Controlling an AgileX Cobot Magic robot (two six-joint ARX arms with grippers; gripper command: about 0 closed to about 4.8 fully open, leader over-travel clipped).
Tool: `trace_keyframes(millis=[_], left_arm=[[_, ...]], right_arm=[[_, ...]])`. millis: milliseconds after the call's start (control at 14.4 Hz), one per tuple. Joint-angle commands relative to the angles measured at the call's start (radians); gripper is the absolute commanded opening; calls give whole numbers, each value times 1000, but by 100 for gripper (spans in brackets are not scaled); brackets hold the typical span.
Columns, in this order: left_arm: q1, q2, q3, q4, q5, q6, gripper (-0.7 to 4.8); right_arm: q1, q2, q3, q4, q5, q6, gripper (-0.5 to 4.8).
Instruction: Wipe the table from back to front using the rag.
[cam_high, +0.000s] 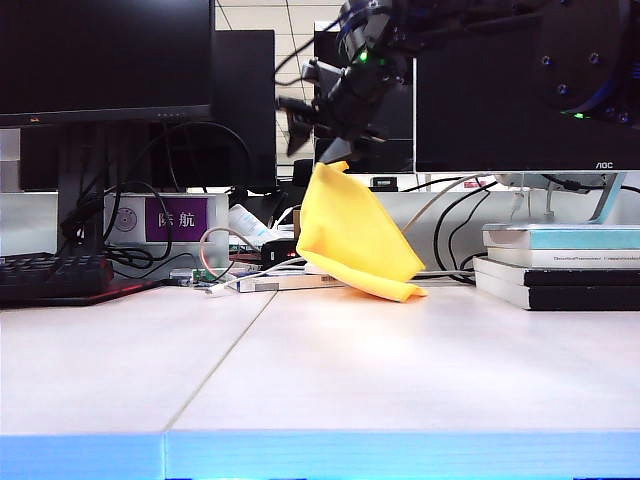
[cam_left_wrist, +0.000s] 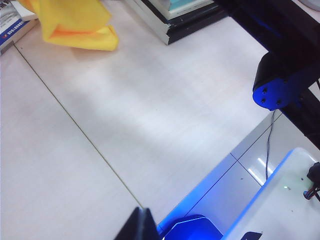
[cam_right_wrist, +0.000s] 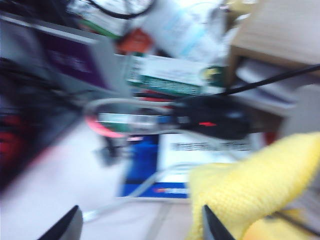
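The rag (cam_high: 352, 238) slumps at the far side of the surface (cam_high: 330, 370), its lower fold touching the top, its peak just under the right claw (cam_high: 322, 118), which hangs above it with fingers spread and the rag hanging from one finger. The left claw (cam_left_wrist: 142, 226), pressed together and empty, sits near the front edge, well apart. The right arm is plainly the nearer.

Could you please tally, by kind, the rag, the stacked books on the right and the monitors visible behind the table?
Rag: 1
Books in the stack on the right: 3
Monitors: 4 (left, behind it, center, right)
Total: 8
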Motion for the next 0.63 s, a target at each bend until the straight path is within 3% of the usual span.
trace_keyframes(millis=[70, 209, 278, 348, 487, 626], left_arm=[[0, -3, 2, 11, 6, 4, -5], [0, -3, 2, 11, 6, 4, -5], [0, -3, 2, 11, 6, 4, -5], [0, -3, 2, 11, 6, 4, -5], [0, -2, 2, 18, 3, 8, -5], [0, 5, 2, 42, 3, 31, -5]], right_arm=[[1, -8, 8, -26, -165, 52, 479], [4, -8, 8, -50, -220, 58, 479], [8, -8, 8, -63, -240, 58, 328], [8, -13, 8, -80, -328, 57, 54], [7, -26, 10, -82, -394, 57, 52], [6, -38, 11, -82, -390, 56, 53]])
